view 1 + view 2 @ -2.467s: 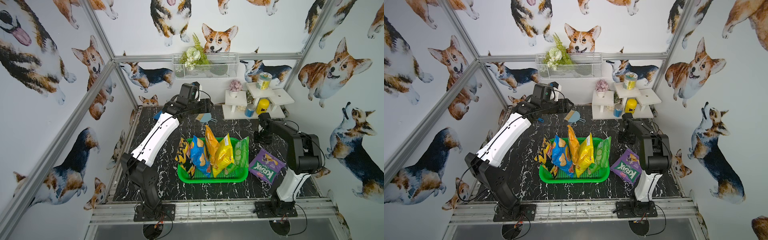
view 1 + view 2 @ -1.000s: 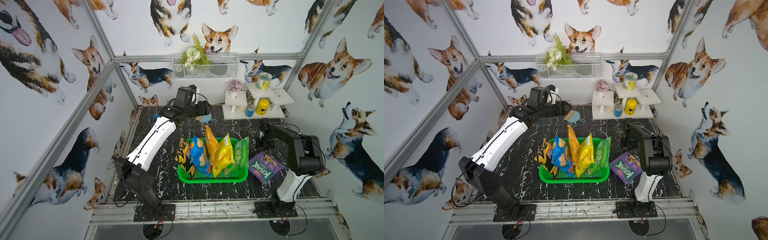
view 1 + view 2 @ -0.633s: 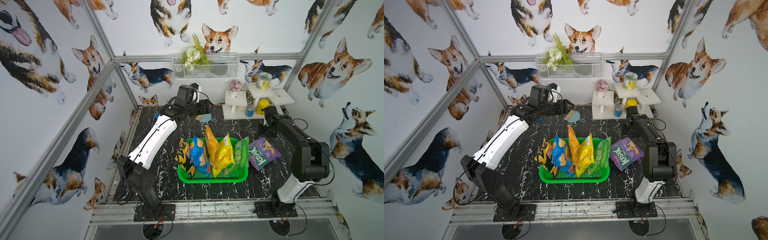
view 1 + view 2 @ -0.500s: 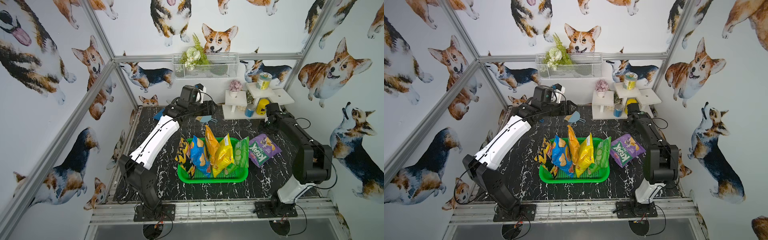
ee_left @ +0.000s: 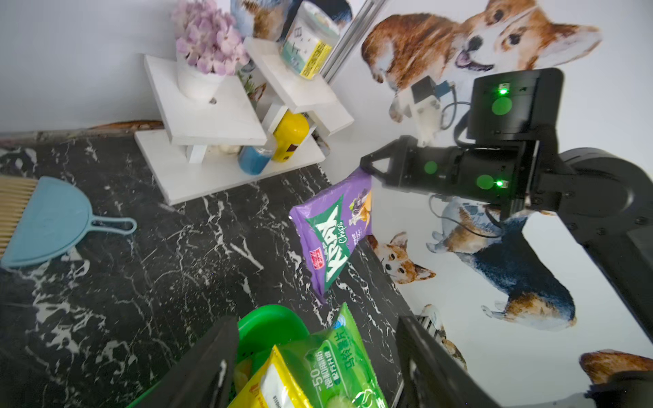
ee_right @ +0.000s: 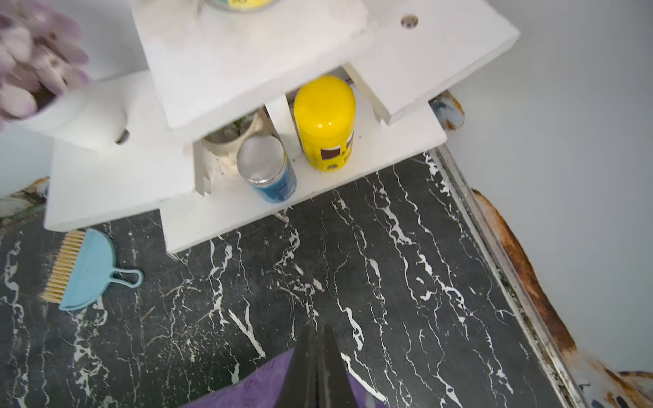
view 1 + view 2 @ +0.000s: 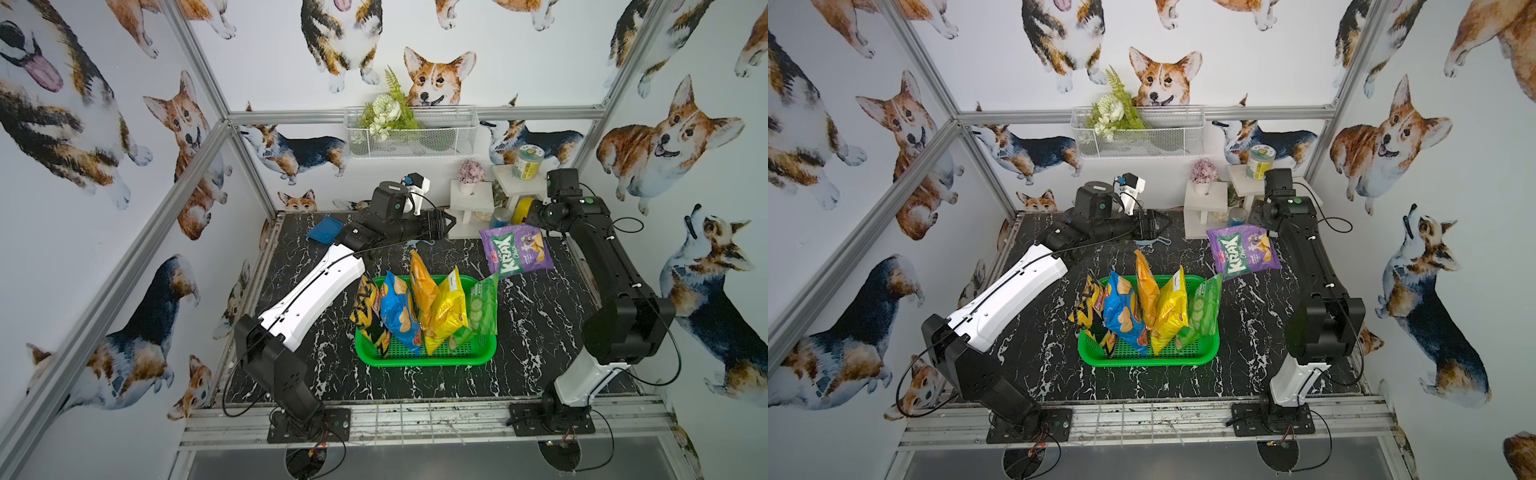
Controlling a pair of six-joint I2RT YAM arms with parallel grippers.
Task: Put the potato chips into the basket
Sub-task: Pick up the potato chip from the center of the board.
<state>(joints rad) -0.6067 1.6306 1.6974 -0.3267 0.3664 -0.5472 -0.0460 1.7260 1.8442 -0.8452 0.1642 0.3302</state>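
Corgi-print walls enclose a black marble tabletop [image 7: 540, 316] in a small booth. My right gripper [image 5: 368, 169] is clenched on the top edge of the purple Krax bag [image 7: 517, 251]. The bag appears to hang off the table, right of centre in both top views and up and to the right of the green basket [image 7: 428, 359]. My left gripper [image 7: 448, 225] is parted and empty, above centre beside the white stepped shelf [image 7: 471, 199]. Five bags already stand in the basket: black-and-yellow bag [image 7: 365, 307], blue bag [image 7: 399, 313], orange bag [image 7: 419, 282], yellow bag [image 7: 446, 311] and green bag [image 7: 484, 307]. I judge the job nearly done, with only the purple one left to bring over. A pale blue brush [image 6: 88, 272] lies on the marble. A yellow can [image 6: 325, 123] and a blue can [image 6: 270, 173] sit on the shelf's lowest board.
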